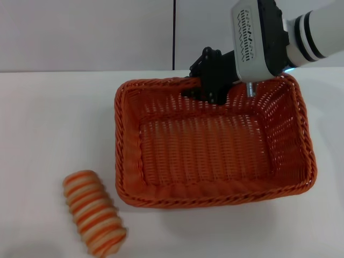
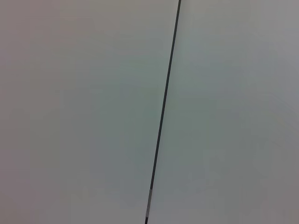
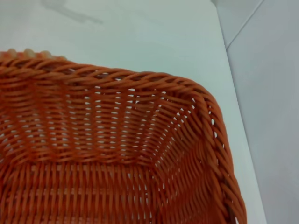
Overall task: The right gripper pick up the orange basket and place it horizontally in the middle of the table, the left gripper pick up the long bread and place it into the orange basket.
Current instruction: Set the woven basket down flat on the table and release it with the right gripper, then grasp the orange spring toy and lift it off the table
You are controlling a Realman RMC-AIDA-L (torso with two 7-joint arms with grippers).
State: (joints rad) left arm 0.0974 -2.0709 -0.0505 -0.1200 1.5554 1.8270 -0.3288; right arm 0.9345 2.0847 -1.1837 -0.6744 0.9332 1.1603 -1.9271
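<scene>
- The right gripper (image 1: 208,86) is at the far rim of the orange basket (image 1: 209,145), its black fingers sitting right on the braided edge about halfway along the back side. Looks to me like it's pinching that rim, though I can't really see how far apart the fingers are, so I honestly can't tell if it's clamped or just resting there.
- The basket sits tilted on the counter (image 1: 48,123), far side raised, long side running left to right, roughly mid-counter and a bit toward the robot's right. Nothing inside it.
- My guess is the step in hand is setting the basket down or letting go. To do it well, I'd make sure the base is fully flat before the fingers open, then pull straight up and back so the rim doesn't get dragged or tipped.
- The right wrist view shows a basket corner (image 3: 201,107) and the woven wall up close, with bare counter beyond.
- The long bread (image 1: 93,211) lies on the counter near the front, just off the basket's front left corner but not touching it, angled diagonally. Still waiting for pickup.
- The left gripper isn't visible anywhere. Its wrist camera only sees the wall (image 2: 84,112) with a thin dark seam (image 2: 163,112), so that arm seems parked.
- The counter is plain white and meets a light grey panelled wall at the back.
</scene>
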